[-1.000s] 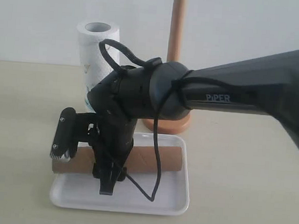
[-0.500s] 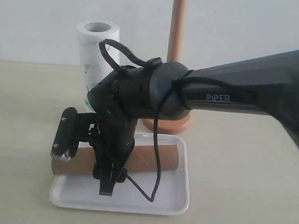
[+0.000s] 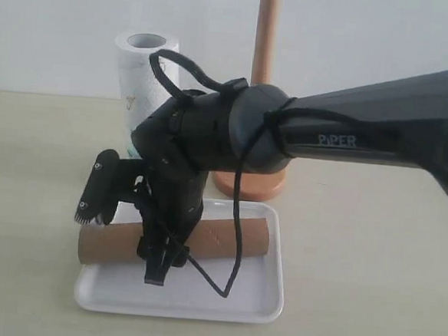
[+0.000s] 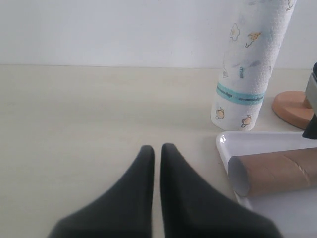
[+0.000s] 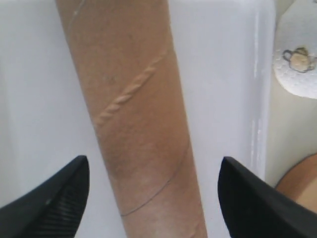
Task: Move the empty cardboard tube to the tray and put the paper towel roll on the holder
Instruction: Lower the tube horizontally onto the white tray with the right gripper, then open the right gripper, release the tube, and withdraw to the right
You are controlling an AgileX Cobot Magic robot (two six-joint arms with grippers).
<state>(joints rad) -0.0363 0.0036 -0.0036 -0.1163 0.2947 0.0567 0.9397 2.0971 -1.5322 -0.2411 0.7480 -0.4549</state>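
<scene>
One cardboard tube (image 3: 254,235) on one tray (image 3: 273,294), one towel roll (image 3: 139,62), one holder (image 3: 264,32), right fingers (image 5: 49,203) apart, left fingers (image 4: 138,188) together

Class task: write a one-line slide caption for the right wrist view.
Open right gripper straddles the cardboard tube lying in the white tray.

The right gripper (image 3: 123,242) has lifted a little off the empty cardboard tube (image 3: 219,237), and its lower fingertip now hangs higher over the tray (image 3: 265,298). The arm's wrist and its looped cable (image 3: 177,65) have also moved slightly up.
</scene>
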